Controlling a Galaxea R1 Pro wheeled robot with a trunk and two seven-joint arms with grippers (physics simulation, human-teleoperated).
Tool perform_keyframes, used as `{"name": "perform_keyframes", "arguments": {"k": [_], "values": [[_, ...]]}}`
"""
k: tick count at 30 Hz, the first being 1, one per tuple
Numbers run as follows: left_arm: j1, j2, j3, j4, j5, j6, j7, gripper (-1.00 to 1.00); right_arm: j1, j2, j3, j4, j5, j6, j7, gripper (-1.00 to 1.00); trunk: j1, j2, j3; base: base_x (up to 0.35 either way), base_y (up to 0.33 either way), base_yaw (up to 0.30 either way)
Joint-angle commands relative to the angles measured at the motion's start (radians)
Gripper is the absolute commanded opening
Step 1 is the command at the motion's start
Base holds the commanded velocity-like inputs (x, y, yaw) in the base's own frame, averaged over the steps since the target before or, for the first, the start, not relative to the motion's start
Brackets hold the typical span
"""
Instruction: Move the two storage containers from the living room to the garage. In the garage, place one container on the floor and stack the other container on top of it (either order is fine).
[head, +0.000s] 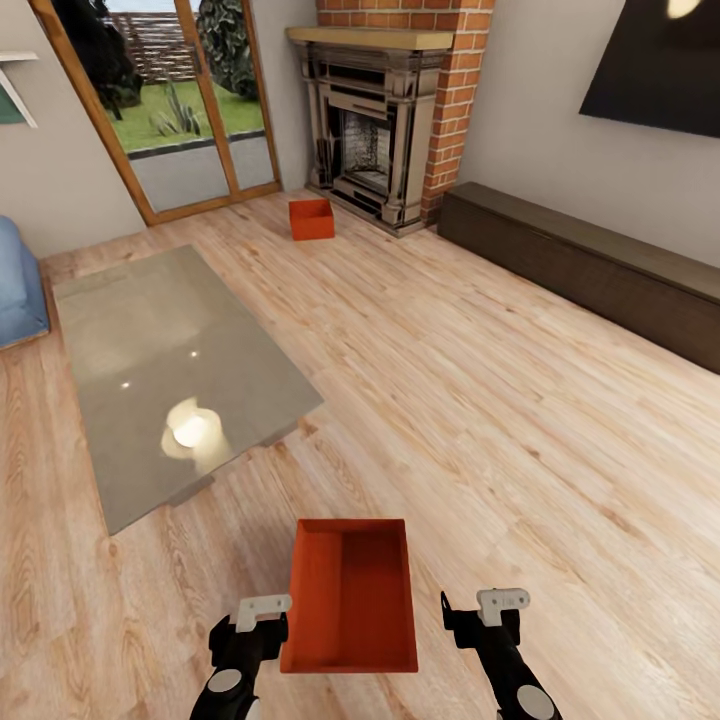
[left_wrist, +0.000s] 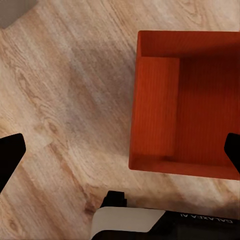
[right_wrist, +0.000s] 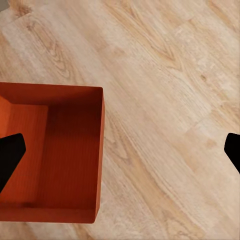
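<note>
Right below you, one orange-red storage container sits on the light wood-plank floor, open top up, thin-walled and rectangular, its base finely ribbed in the left wrist view. Your left gripper hangs just beside its left wall and your right gripper stands a little apart from its right wall; both have their jaws spread wide and grasp nothing. White lettering on your own base shows in the left wrist view, upside down, reading "GALAXEA" with more after it that you can't make out. The second storage container rests on the planks well ahead, near the brick-sided stone fireplace. A glossy grey rectangular low table stands to the left, a long dark low cabinet runs along the right wall, and wood-framed glass doors stand at the far left.
</note>
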Motion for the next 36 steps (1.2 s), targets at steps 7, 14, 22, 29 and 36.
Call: {"name": "perform_keyframes", "arguments": {"k": [7,14,22,29,36], "values": [[0.000,-0.001,-0.003,-0.002,0.007,0.005,0.007,1.00,0.000,0.000,0.002,-0.002,0.010,0.005,-0.006,1.00,0.001,-0.002,-0.001,0.117,0.009,0.000],[0.000,0.000,-0.003,-0.002,0.007,0.005,0.007,1.00,0.000,0.000,0.003,-0.001,0.010,0.005,-0.006,1.00,0.001,-0.002,-0.002,0.023,0.002,0.000],[0.000,0.000,-0.003,-0.002,0.006,0.005,0.007,1.00,0.000,0.000,0.002,-0.001,0.011,0.008,-0.006,1.00,0.001,-0.002,-0.012,0.002,0.000,0.000],[0.000,-0.001,-0.003,-0.002,0.006,0.005,0.007,1.00,0.000,0.000,0.002,-0.001,0.007,0.008,-0.005,1.00,0.001,-0.002,-0.023,0.000,0.000,0.000],[0.000,-0.001,-0.003,-0.002,0.006,0.005,0.007,1.00,0.000,0.000,0.002,-0.001,0.007,0.008,-0.005,1.00,0.001,-0.002,-0.034,0.000,0.000,0.000]]}}
